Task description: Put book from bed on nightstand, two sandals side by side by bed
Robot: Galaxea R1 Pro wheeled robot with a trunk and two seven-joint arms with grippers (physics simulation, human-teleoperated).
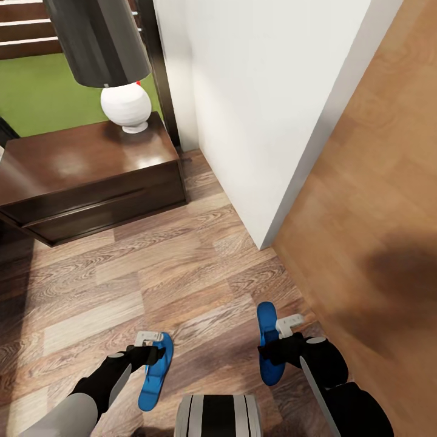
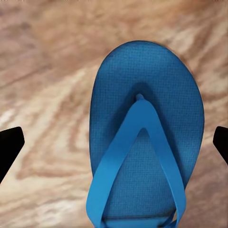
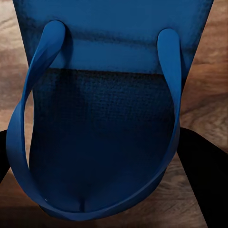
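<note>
Two blue sandals, the left on the wood floor [image 1: 182, 267], the right at the right hand, well apart, both roughly lengthwise away from the robot. Left sandal [image 1: 156, 371] lies flat, sole down; left wrist view shows its toe end and blue Y-strap [image 2: 142, 156] facing up. Right sandal [image 1: 267, 343] is near the corner of the white wall [image 1: 261, 109].

Left hand [image 1: 145, 355] is over the left sandal, at its edge. In the left wrist view the two dark fingertips [image 2: 9, 147] stand wide, one on each side of the sandal, not touching it; floor shows between each tip and the sole.

Right hand [image 1: 280, 352] is over the right sandal. Right wrist view: sandal [image 3: 109, 95] very close to the camera, strap loop arching toward the lens, dark fingers [image 3: 202, 175] on both sides near the sole edges. Cannot tell whether they press on it or whether the sandal is off the floor.

Beyond the left sandal, a dark brown nightstand [image 1: 91, 176] with two drawers. On its glossy top stands a lamp with a white round base [image 1: 126, 106] and dark shade [image 1: 97, 36]. Behind it, a green surface [image 1: 42, 91]. Robot trunk [image 1: 218, 416] shows between the arms.
</note>
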